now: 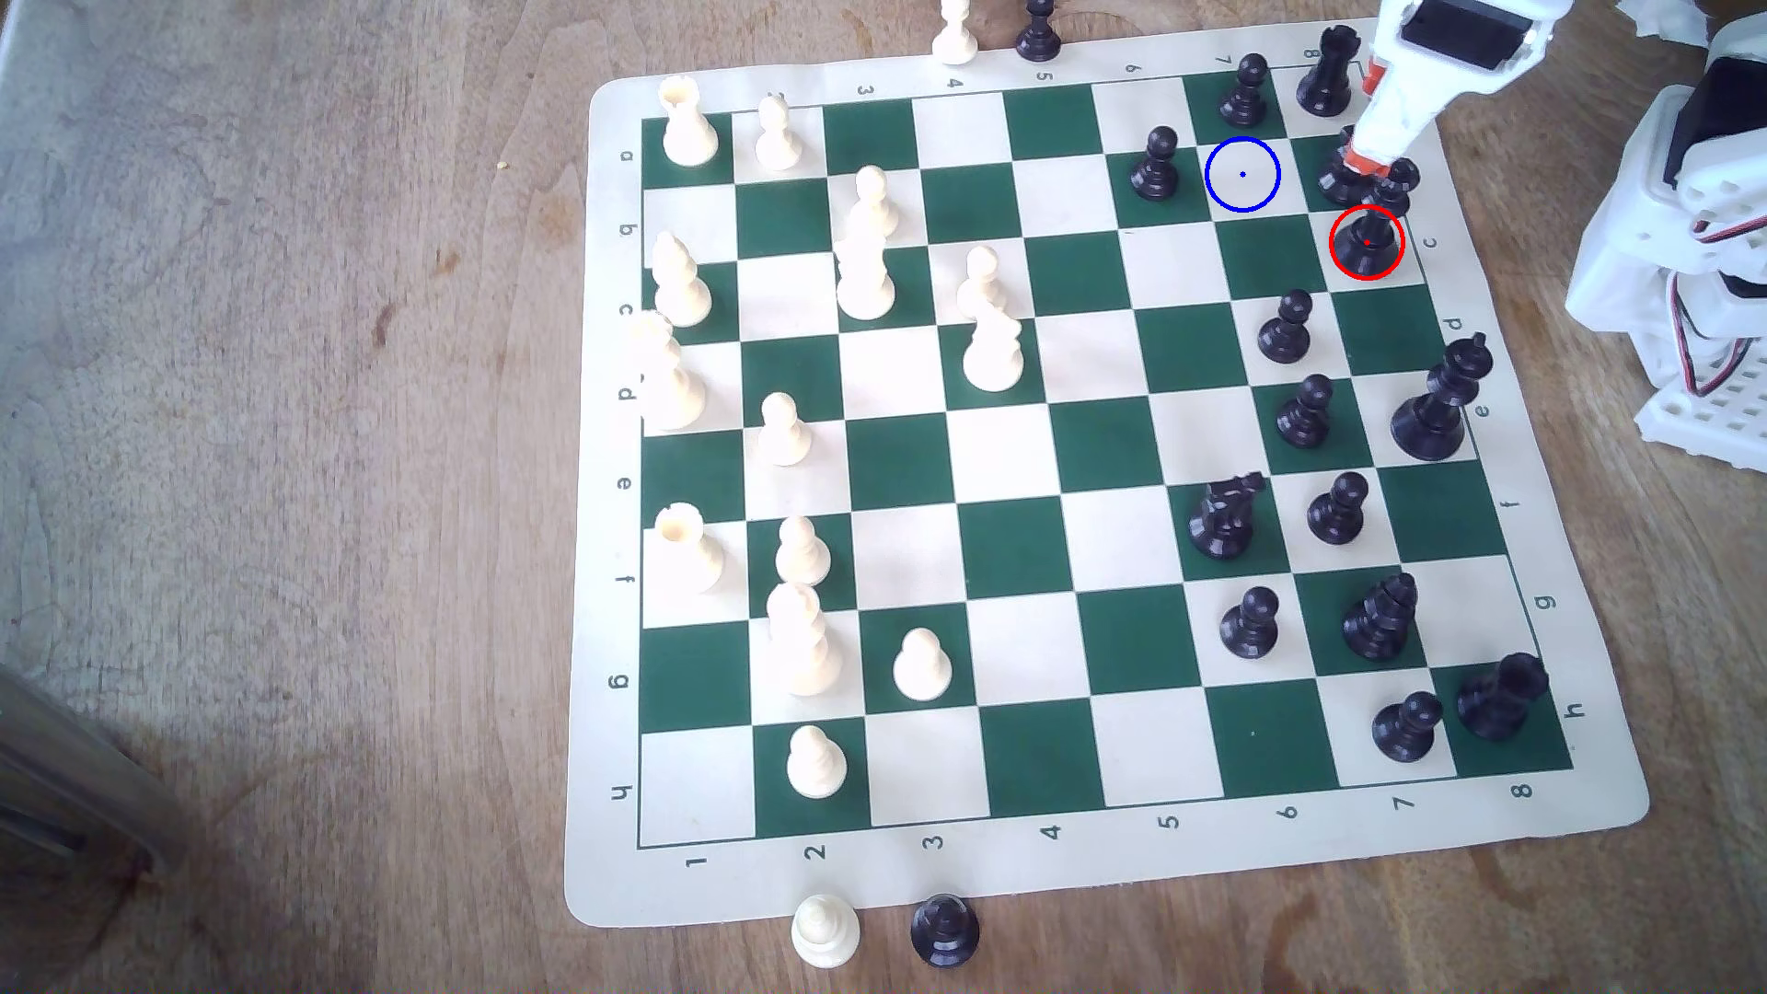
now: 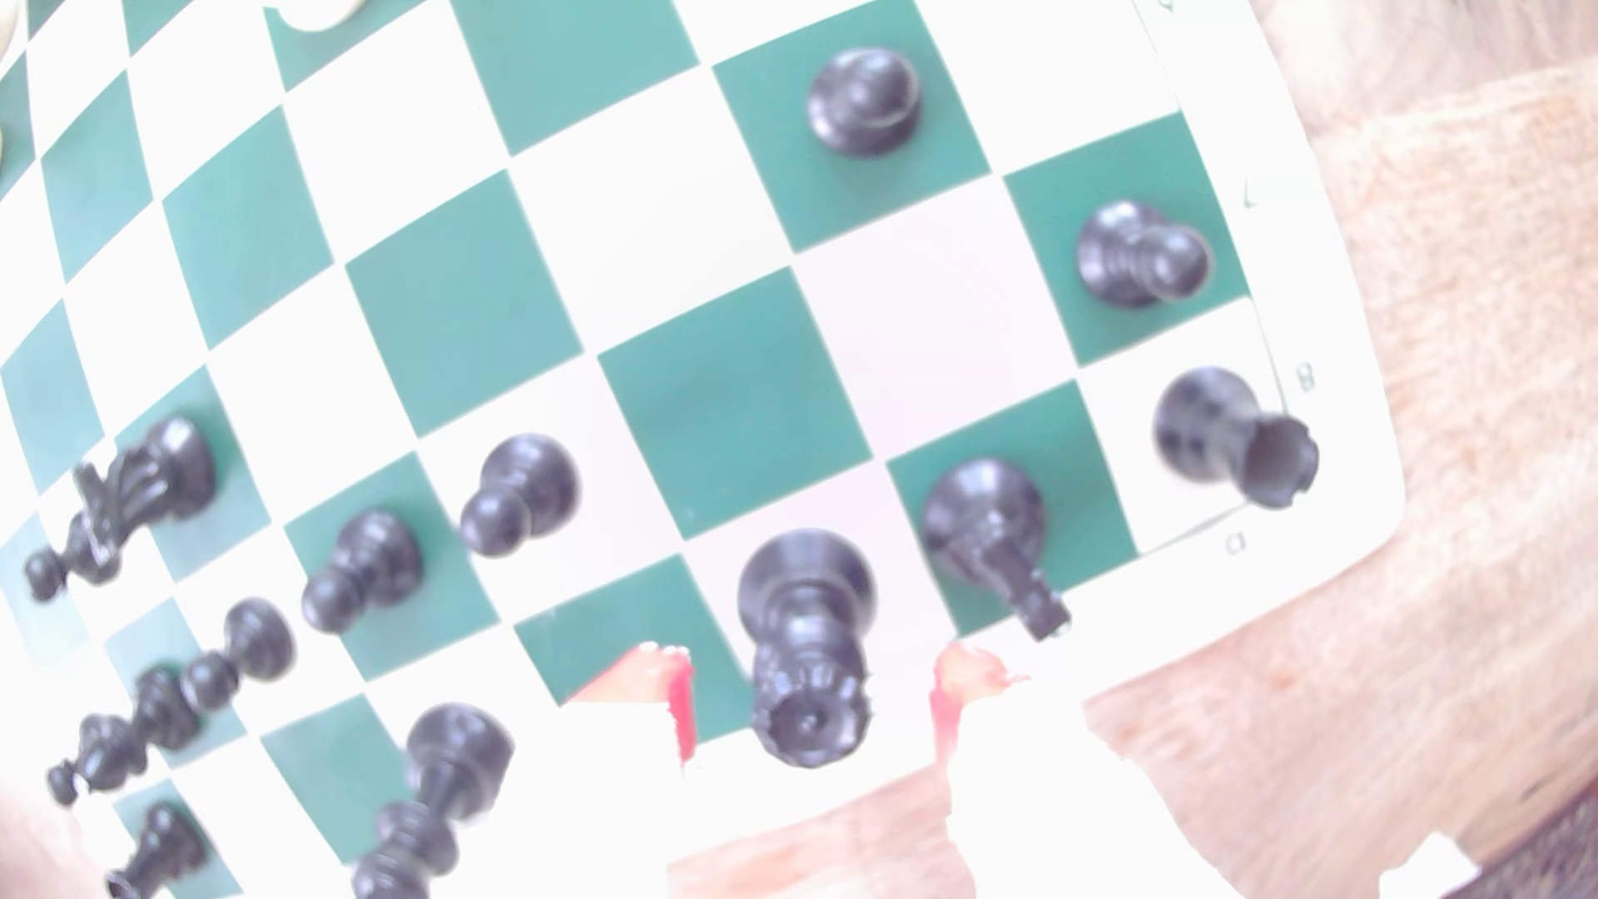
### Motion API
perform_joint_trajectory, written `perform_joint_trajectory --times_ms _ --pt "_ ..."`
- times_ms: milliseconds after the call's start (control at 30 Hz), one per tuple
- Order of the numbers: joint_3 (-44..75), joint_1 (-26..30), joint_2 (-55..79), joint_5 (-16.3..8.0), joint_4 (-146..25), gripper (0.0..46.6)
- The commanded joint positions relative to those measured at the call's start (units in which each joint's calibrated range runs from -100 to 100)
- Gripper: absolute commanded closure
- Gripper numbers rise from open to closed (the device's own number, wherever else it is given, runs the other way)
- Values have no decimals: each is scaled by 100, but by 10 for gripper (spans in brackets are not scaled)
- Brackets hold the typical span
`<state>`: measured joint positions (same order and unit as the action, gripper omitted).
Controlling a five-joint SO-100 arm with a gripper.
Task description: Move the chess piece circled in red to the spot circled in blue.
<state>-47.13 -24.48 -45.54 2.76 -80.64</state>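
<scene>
You see the tall black queen with its notched coronet [image 2: 806, 657] standing on a cream square, its crown between the two red-tipped fingers [image 2: 679, 704] of the white tool [image 2: 808, 700], which stand apart with a gap on either side. Just beside it stands a slim black knight [image 2: 994, 540] on green, then a black rook [image 2: 1232, 436] at the corner of the green-and-cream chess mat [image 2: 735, 406]. Beyond lies the pale wooden surface [image 2: 1470, 519].

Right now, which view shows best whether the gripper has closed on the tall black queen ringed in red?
The wrist view: the tall black queen stands between the orange-tipped fingers of the gripper, with gaps either side. In the exterior view the gripper overlaps neighbouring pieces above the queen, hiding the gap.
</scene>
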Motion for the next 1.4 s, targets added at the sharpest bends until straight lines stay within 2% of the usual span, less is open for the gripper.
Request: perform_joint_trajectory --times_ms 0,367,733,1067,1367 --pt "162 -105 29 29 54 330" --pt "-328 -27 -39 44 -110 334" --pt "-971 -12 -98 -15 447 312" --pt "-1153 12 -115 -10 488 329" --pt "-1225 12 -124 -39 644 323"
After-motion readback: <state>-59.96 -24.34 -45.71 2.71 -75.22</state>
